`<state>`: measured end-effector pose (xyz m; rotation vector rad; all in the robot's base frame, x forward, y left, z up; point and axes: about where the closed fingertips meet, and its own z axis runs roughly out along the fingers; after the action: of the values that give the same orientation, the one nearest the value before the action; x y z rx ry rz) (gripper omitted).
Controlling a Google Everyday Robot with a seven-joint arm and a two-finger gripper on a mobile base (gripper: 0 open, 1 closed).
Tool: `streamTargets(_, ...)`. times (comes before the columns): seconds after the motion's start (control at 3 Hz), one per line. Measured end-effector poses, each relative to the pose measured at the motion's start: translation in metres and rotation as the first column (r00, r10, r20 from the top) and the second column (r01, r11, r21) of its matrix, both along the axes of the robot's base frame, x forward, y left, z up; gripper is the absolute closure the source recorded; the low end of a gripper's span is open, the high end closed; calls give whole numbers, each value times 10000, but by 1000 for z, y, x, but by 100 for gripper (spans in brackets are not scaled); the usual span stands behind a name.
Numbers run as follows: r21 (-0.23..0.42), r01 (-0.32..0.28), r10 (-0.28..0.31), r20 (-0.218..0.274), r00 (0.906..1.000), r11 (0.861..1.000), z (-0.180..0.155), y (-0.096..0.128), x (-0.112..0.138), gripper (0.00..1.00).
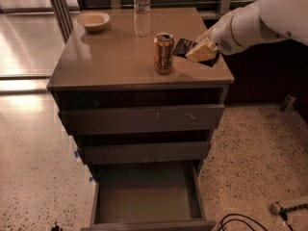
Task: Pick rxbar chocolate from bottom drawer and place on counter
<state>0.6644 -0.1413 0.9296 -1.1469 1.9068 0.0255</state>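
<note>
My gripper (196,51) hangs over the right part of the counter (110,61), just right of an orange drink can (163,53). It is shut on the rxbar chocolate (182,47), a dark flat bar that sticks out to the left of the pale fingers (201,52) and is held a little above the counter top. The white arm reaches in from the upper right. The bottom drawer (144,196) is pulled out below, and its inside looks bare.
A clear water bottle (142,11) and a pale bowl (93,20) stand at the back of the counter. The two upper drawers (142,119) are shut. Speckled floor surrounds the cabinet; black cables (240,223) lie at the lower right.
</note>
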Motion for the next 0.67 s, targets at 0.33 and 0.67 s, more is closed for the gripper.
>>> streamTargets(0.33, 0, -7, 7, -19, 10000, 10000, -1, 0, 0, 100)
streamTargets(0.67, 490, 293, -265, -562, 9981, 9984, -15, -10, 11, 100)
